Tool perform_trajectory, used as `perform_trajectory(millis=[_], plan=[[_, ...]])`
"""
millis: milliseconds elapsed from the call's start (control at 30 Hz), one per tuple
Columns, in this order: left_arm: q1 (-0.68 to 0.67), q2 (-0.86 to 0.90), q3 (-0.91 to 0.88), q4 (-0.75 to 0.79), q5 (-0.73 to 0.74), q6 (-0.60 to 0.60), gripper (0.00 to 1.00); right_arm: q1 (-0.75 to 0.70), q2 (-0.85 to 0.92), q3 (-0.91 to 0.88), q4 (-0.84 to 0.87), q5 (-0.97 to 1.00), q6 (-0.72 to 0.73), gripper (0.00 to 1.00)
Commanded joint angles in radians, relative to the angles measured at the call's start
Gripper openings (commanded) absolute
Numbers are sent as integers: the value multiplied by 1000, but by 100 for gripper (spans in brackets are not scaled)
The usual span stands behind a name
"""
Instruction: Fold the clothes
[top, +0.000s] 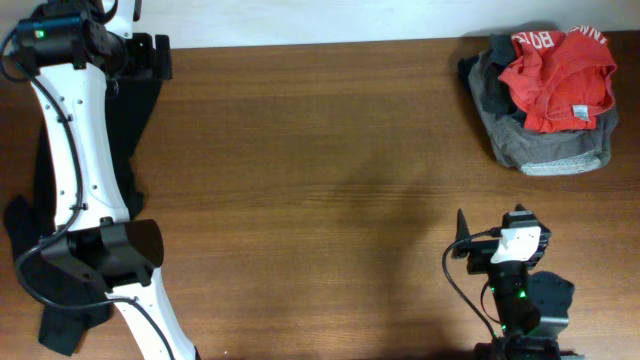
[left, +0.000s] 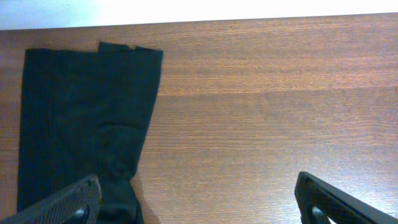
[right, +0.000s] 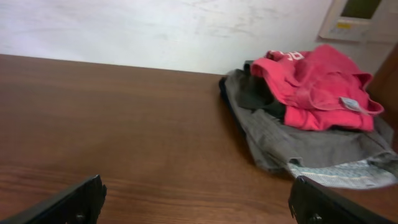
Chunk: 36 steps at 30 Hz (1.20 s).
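the wooden table (top: 320, 150) held a long black garment (left: 81, 118) lying flat along its left edge, under the left arm. at the far right corner a grey garment (top: 545, 150) lay crumpled, with the red t-shirt (top: 555, 85) bunched on top. the left gripper (left: 198, 199) and right gripper (right: 198, 199) both had their jaws spread wide, holding nothing.

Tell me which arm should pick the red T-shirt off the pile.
Right. The right gripper, open, faces the red T-shirt lying atop the grey garment on its side; the left gripper hovers by the black garment at the opposite side.
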Motion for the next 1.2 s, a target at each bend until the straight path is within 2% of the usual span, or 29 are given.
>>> perform_trajectory(millis=[0, 267, 633, 1167], plan=[[1, 14, -3, -1, 11, 9, 99, 31, -42, -37, 8, -13, 0, 99], [1, 14, -3, -1, 11, 9, 99, 61, -70, -117, 8, -15, 0, 99], [1, 14, -3, -1, 11, 9, 99, 61, -231, -152, 16, -21, 0, 99], [2, 14, -3, -1, 11, 9, 99, 61, -233, -153, 19, -21, 0, 99]])
